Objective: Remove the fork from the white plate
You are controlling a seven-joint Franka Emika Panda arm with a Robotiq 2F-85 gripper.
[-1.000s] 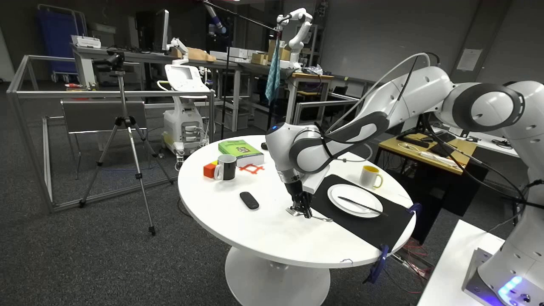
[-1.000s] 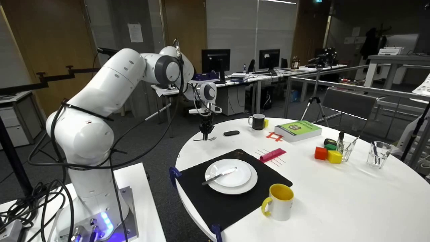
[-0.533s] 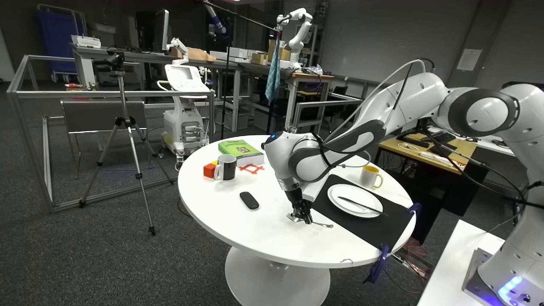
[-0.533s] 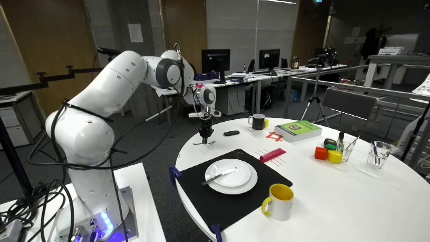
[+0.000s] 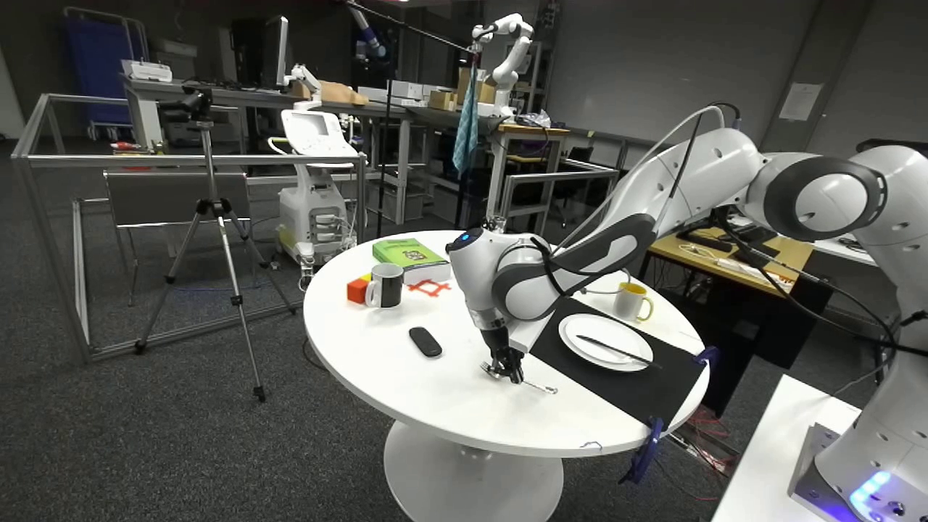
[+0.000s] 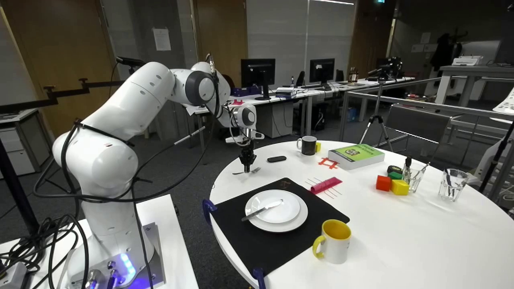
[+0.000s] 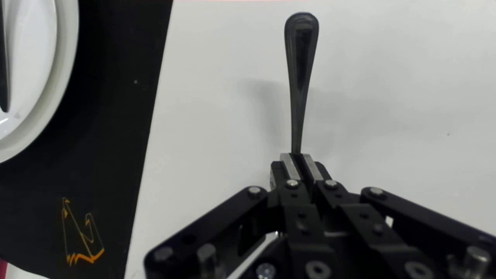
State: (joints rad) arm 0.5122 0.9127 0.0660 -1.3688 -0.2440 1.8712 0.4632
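Silver fork, pinched in the hand, slanting more than before, apart from the white plate

White table, black mat, bright scraps of colour.
The fork is silver-grey, a dark streak running down its handle; the white plate is plain, and the knife has a dark handle and a silvery blade. The gripper is black and metallic grey. Orange linework marks the mat. The book wears a green cover; the blocks are red, yellow and green, the strip pink, the lattice orange-red. The black mug has a white handle; the white mug is yellow inside and on its handle.
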